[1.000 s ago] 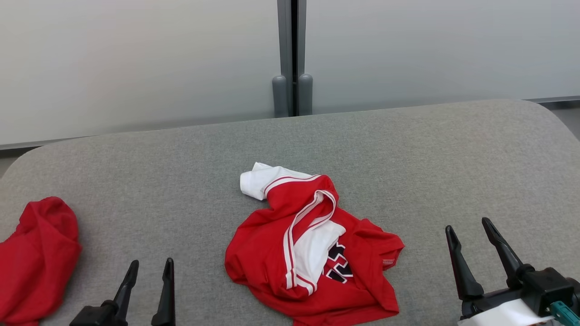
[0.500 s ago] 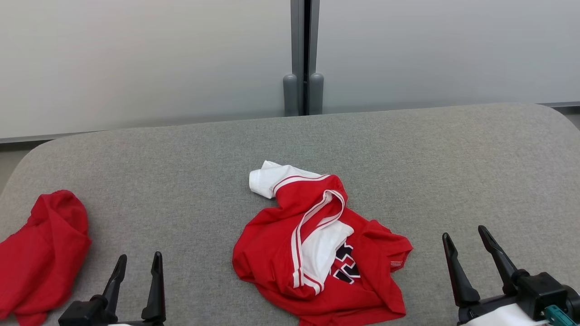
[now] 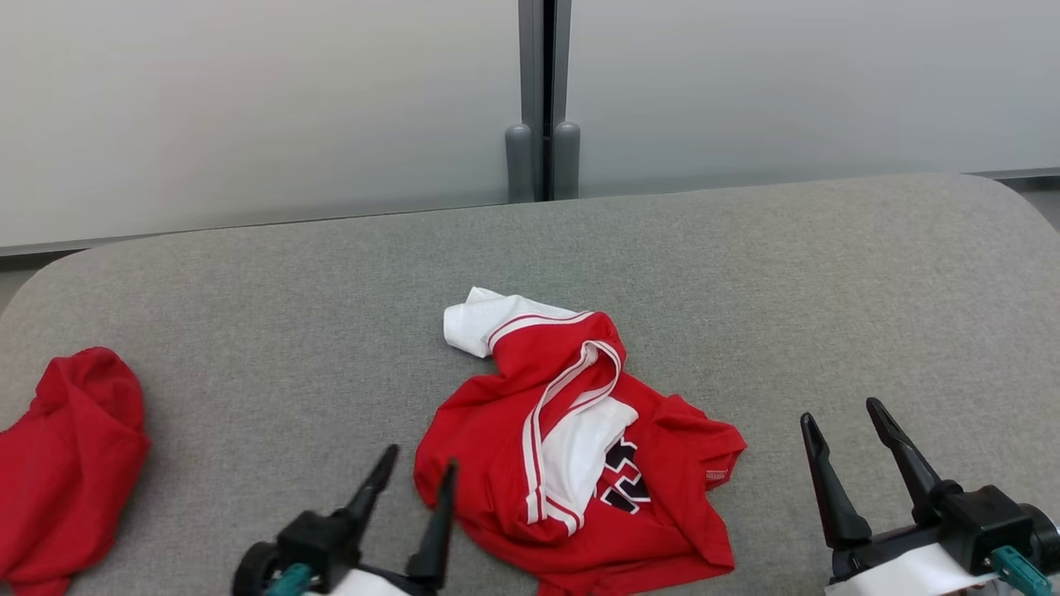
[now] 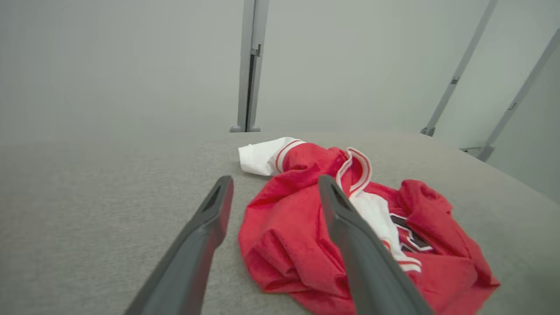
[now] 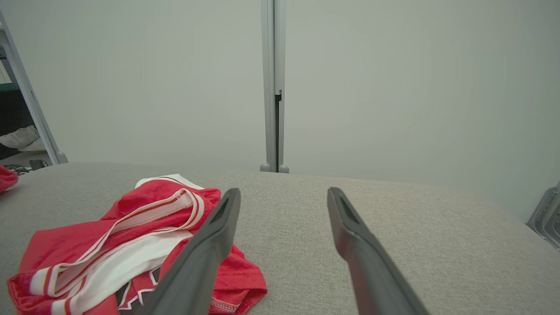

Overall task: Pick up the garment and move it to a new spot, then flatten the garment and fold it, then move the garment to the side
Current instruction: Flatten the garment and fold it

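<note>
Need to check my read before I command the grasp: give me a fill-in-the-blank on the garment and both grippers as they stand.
1. The left gripper, by the garment's left edge, has its jaws ____.
2. The right gripper holds ____.
3. The garment lies crumpled on the grey table with a ____ sleeve at its far end.
4. The other cloth, at the table's left edge, is plain ____.
Missing words: open; nothing; white; red.
</note>
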Robot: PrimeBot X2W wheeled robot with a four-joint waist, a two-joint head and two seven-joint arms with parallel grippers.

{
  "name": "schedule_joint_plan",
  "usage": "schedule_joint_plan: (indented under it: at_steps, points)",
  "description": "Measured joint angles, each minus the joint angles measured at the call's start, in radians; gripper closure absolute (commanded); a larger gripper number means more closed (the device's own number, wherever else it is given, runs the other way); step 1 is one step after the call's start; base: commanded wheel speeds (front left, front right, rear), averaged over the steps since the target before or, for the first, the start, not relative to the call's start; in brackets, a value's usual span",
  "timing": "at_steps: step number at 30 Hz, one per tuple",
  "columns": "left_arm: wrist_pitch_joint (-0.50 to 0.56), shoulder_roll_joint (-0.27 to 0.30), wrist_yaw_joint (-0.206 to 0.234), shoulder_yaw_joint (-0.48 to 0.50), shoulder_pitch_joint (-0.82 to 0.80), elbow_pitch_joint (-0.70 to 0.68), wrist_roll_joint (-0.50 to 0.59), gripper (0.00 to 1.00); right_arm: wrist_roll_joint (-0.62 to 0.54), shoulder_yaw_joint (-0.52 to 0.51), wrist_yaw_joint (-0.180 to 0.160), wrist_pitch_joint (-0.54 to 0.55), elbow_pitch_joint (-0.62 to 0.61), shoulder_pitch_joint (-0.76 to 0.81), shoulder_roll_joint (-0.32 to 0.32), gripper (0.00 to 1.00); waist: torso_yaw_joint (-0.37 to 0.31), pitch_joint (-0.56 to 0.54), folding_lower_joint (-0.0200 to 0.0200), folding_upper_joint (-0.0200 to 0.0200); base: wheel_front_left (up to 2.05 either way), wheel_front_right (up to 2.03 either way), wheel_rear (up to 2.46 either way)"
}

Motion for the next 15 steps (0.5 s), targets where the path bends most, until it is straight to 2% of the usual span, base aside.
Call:
schedule_joint_plan:
  at_steps: [3, 6, 9, 13, 14, 15]
  points:
    - [0.064, 0.0, -0.003, -0.147, -0.053, 0.036, -0.022, 0.0, 0.003, 0.013, 0.0, 0.0, -0.002, -0.019, 0.0, 0.0, -0.015, 0.016, 0.0, 0.0, 0.0, 0.0, 0.0]
    - [0.133, -0.002, -0.003, -0.249, -0.106, 0.101, -0.03, 0.0, 0.009, 0.032, 0.0, 0.0, -0.004, -0.036, 0.002, 0.0, -0.04, 0.031, 0.0, 0.0, 0.0, 0.0, 0.0]
    - [0.171, -0.001, 0.021, -0.288, -0.151, 0.166, -0.031, 0.0, 0.013, 0.038, 0.0, 0.0, -0.002, -0.041, 0.007, 0.0, -0.07, 0.045, 0.0, 0.0, 0.0, 0.0, 0.0]
    - [0.188, 0.0, 0.072, -0.28, -0.17, 0.235, -0.031, 0.0, 0.017, 0.031, 0.0, 0.0, 0.002, -0.041, 0.01, 0.0, -0.111, 0.057, 0.0, 0.0, 0.0, 0.0, 0.0]
    - [0.188, 0.002, 0.077, -0.275, -0.174, 0.244, -0.031, 0.28, 0.017, 0.029, 0.0, 0.0, 0.001, -0.041, 0.011, 0.0, -0.119, 0.059, 0.0, 0.0, 0.0, 0.0, 0.0]
    - [0.182, 0.004, 0.085, -0.265, -0.176, 0.248, -0.035, 0.72, 0.017, 0.027, 0.0, 0.0, 0.001, -0.04, 0.012, 0.0, -0.126, 0.062, 0.0, 0.0, 0.0, 0.0, 0.0]
